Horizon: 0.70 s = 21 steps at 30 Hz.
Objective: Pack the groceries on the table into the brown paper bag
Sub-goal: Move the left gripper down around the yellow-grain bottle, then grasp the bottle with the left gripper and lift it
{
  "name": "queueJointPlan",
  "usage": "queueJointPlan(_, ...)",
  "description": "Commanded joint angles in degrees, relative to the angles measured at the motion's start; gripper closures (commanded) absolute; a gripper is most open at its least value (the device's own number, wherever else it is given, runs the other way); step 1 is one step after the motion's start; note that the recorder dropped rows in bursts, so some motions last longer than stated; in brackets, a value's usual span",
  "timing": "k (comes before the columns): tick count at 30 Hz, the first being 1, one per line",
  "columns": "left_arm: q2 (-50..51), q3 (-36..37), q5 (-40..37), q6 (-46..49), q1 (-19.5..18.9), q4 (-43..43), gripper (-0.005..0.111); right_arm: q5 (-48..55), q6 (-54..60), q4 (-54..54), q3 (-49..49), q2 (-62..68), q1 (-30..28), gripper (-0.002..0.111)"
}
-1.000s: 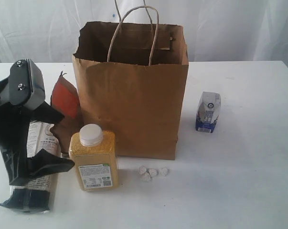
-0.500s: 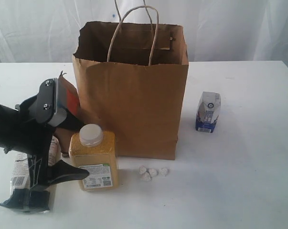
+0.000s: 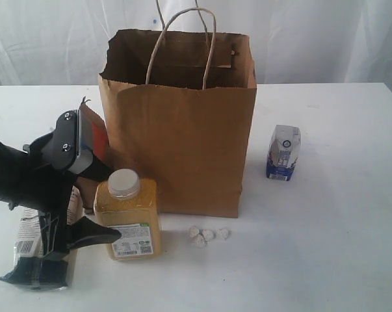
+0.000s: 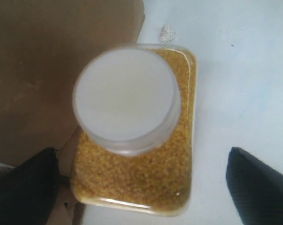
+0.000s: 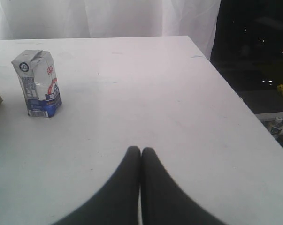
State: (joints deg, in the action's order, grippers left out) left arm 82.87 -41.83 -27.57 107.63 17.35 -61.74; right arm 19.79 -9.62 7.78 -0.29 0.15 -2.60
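Observation:
A yellow-grain bottle (image 3: 127, 218) with a white cap (image 4: 127, 98) stands on the table (image 3: 326, 247), in front of the left corner of the upright brown paper bag (image 3: 182, 143). My left gripper (image 3: 111, 205) is open and reaches in from the left. Its black fingers (image 4: 258, 187) stand apart on either side of the bottle (image 4: 136, 173), not touching it. A long noodle packet (image 3: 33, 240) lies under that arm, and a brown-red pouch (image 3: 91, 133) leans by the bag. Tiny white lumps (image 3: 207, 235) lie before the bag. A blue-white carton (image 3: 284, 153) stands to its right. My right gripper (image 5: 141, 151) is shut and empty, low over the table.
The bag's twisted handles (image 3: 209, 45) stand up over its open top. In the right wrist view the carton (image 5: 37, 84) is far off and the table's edge (image 5: 244, 103) drops away to a dark area. A white curtain hangs behind.
My left gripper has come down and moved right, so its open fingers now straddle the bottle. The right gripper has not moved.

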Motion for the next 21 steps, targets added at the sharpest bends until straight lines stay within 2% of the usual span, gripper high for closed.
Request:
queueJointPlan(1,-0.09,0.08,-0.97,-0.19,0.10,-1.32,0.038,-0.55,0.43,0.28,0.29,-0.15,0.19,0.108)
queueJointPlan(3,-0.09,0.08,-0.26,-1.38,0.10,-1.83,0.057,-0.55,0.43,0.28,0.29,-0.15,0.19,0.108)
queueJointPlan(6,-0.09,0.08,-0.01,-1.38,0.10,-1.73,0.079,-0.55,0.43,0.28,0.29,-0.15,0.19,0.108)
queueJointPlan(11,-0.09,0.08,-0.01,-3.15,0.10,-1.60,0.104,-0.55,0.43,0.28,0.29,-0.15,0.19,0.108)
queueJointPlan(17,-4.04,-0.99,-2.18,-10.13,0.10,-1.60,0.107,-0.55,0.43,0.28,0.29,-0.15,0.19,0.108)
queueJointPlan(19,-8.09,-1.63,-2.06,-21.60,0.10,1.22,0.107,-0.55,0.43,0.28,0.29,-0.15,0.19,0.108)
queueJointPlan(21,-13.22,-3.12,-2.74,-38.60,0.10,16.18,0.107,-0.55,0.43,0.28,0.29,-0.15,0.19,0.108)
